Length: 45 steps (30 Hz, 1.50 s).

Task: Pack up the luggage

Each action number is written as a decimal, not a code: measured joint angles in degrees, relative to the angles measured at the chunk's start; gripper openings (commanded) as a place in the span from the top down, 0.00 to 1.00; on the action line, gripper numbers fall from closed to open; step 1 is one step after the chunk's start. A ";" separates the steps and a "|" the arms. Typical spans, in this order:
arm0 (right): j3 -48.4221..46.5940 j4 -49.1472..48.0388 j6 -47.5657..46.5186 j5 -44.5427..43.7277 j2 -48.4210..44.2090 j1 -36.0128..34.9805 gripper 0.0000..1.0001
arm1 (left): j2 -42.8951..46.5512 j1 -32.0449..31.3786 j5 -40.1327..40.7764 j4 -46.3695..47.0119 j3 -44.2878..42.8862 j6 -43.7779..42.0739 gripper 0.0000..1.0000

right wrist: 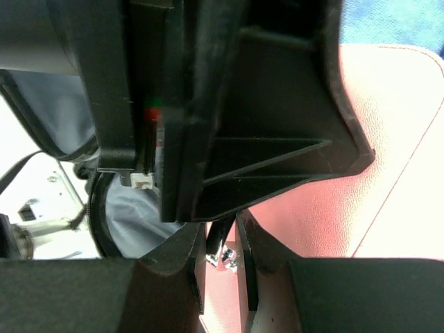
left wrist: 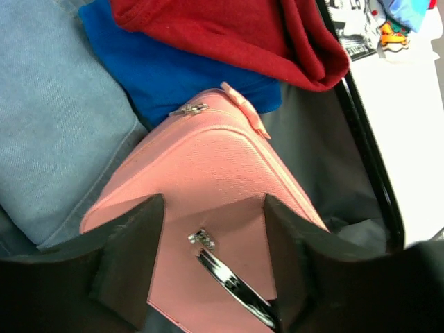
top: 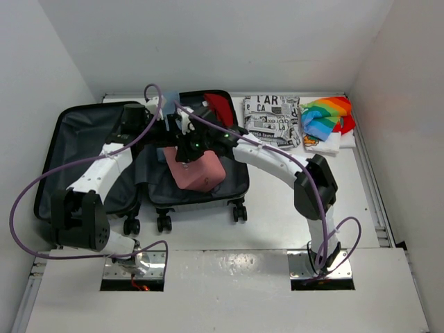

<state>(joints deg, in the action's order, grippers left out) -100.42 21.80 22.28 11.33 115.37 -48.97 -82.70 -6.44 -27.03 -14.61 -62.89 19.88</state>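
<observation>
**Both grippers at the pink case**

The luggage [top: 69,139] lies open at centre-left of the top view, with the pink case [top: 201,173] in its right half. The left gripper [left wrist: 214,208] stands wide astride the metal handle [left wrist: 229,288]. The right gripper [right wrist: 220,234] is narrow around a glint of metal; whether it grips cannot be told.

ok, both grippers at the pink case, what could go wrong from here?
1. The right gripper seems to pinch only one end of the metal handle; the pink case could swing or slip if lifted.
2. The left gripper straddles the same handle, close enough for the two to clash.
</observation>
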 measured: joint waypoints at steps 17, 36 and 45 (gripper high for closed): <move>21.44 -11.65 15.32 14.58 -20.92 17.75 1.00 | 9.66 8.02 2.45 1.70 -1.84 0.31 0.01; 45.90 -29.79 40.50 21.84 -26.43 22.34 0.62 | 10.32 -2.27 3.04 0.94 0.26 -2.03 0.04; 42.58 -25.27 39.26 23.21 -26.80 25.62 0.47 | 10.71 -8.61 4.20 -1.07 2.67 -5.31 0.06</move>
<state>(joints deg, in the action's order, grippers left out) -57.84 -3.46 61.54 34.54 88.58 -23.35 -71.99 -15.05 -22.83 -15.68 -60.23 14.57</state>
